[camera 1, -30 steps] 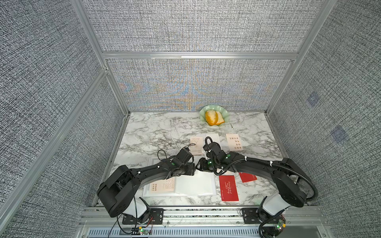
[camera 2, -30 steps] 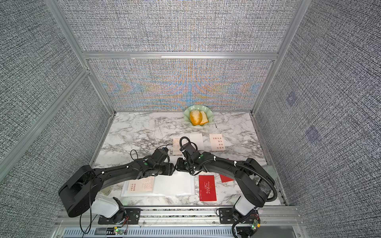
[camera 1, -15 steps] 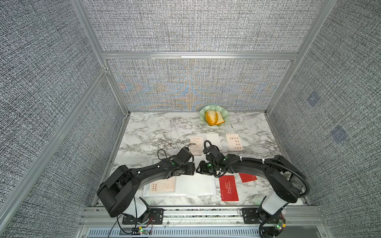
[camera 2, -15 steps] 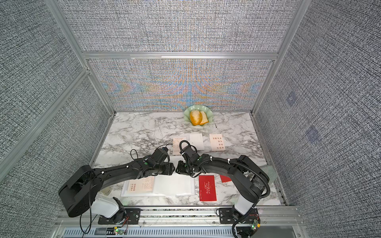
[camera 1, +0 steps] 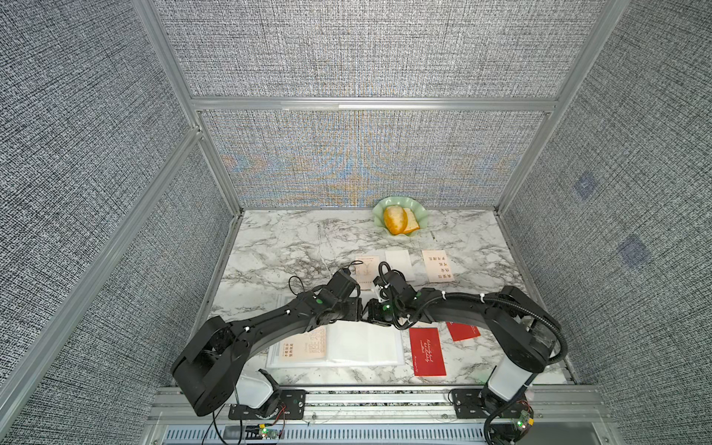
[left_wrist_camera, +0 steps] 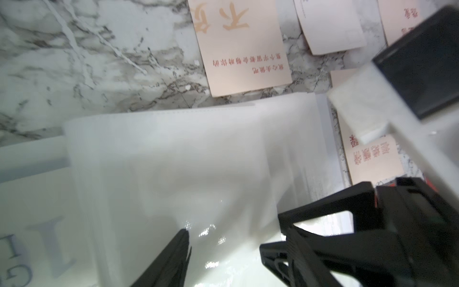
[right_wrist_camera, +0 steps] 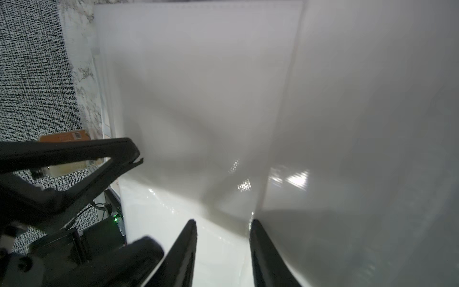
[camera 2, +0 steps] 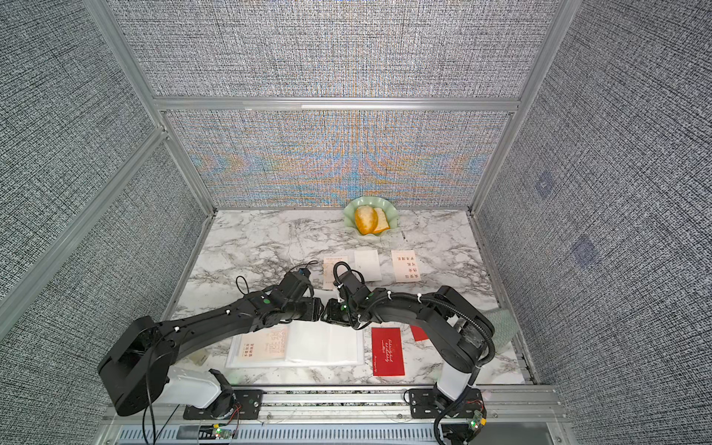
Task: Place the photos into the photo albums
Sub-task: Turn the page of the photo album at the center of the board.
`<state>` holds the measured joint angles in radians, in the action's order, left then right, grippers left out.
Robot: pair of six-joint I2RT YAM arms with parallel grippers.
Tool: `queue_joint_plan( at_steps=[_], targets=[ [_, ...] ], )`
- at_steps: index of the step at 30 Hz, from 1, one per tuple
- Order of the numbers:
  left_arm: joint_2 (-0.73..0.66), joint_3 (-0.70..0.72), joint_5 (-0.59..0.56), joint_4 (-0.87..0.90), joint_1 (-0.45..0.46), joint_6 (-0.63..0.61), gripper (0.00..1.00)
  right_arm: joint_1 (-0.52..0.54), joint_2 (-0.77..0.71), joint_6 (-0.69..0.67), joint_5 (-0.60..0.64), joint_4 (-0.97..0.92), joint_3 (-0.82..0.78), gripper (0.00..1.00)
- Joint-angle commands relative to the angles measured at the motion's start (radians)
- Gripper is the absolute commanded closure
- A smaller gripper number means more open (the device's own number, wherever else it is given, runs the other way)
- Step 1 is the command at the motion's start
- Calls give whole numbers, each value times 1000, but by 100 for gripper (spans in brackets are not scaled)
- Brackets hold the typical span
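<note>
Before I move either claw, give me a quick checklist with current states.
1. Album open: ok.
2. Left claw open, empty: ok.
3. Right claw open, empty: ok.
4. Photo picked up for insertion: not ok; red card and white card lie on the table.
5. Page pocket open: cannot tell.
6. Clearance between claws: not ok, very close in both top views.
</note>
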<state>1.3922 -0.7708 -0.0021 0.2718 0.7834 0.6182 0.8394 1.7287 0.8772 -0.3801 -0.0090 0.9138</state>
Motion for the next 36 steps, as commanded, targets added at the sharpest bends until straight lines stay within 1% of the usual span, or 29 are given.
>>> queue_joint_plan(
  at_steps=[1, 3, 9, 13, 17, 20, 22, 25, 30, 36],
  targets=[
    [-29, -10, -41, 57, -21, -27, 36, 12, 1, 8, -23, 23, 51, 61],
    [-55, -7, -55, 80, -47, -35, 36, 25, 2, 3, -27, 16, 76, 61],
    [-158, 25, -82, 130, -164, -54, 36, 60, 38, 0, -43, 11, 152, 60],
    [-242, 34, -157, 185, -231, -58, 36, 89, 97, 5, -66, 16, 227, 60],
    [-328, 47, -218, 210, -284, -41, 36, 128, 162, 3, -83, 5, 334, 59],
    [-408, 70, -291, 210, -306, -12, 36, 153, 222, 2, -102, -11, 421, 56],
    [-470, 106, -336, 183, -311, -18, 36, 166, 268, 2, -120, -24, 481, 54],
    [-555, 134, -378, 170, -321, -4, 36, 188, 333, 0, -142, -49, 576, 48],
    [-576, 108, -415, 207, -337, 3, 35, 212, 405, -21, -163, -105, 711, 40],
    [-571, 94, -429, 198, -345, 11, 35, 208, 416, -46, -164, -145, 755, 35]
  ],
)
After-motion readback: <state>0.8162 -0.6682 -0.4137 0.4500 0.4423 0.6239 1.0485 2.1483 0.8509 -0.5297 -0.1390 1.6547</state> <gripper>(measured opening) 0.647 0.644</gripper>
